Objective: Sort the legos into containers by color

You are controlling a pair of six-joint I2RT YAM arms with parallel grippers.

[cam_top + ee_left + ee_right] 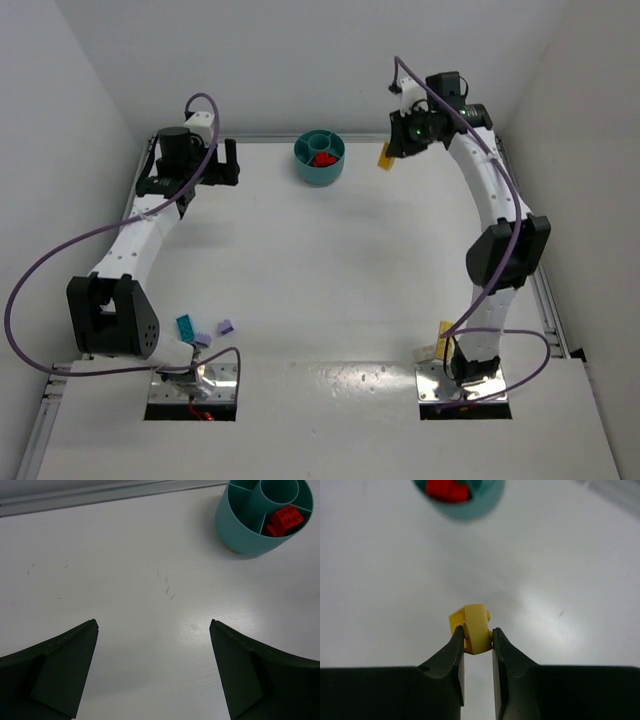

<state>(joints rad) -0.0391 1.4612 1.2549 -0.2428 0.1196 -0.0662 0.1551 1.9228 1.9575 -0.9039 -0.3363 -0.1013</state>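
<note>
The round teal bowl [320,158] stands at the table's far middle, with red bricks [324,158] in one compartment; it also shows in the left wrist view [250,530] and blurred at the top of the right wrist view [465,502]. My right gripper [476,635] is shut on a yellow brick [475,627] and holds it above the table, right of the bowl [385,156]. My left gripper [154,625] is open and empty, left of the bowl. A teal brick [186,326] and pale purple bricks [224,327] lie by the left arm's base.
A yellow brick [443,336] lies beside the right arm's base. White walls close in the table on the left, far and right sides. A metal rail [100,497] runs along the far edge.
</note>
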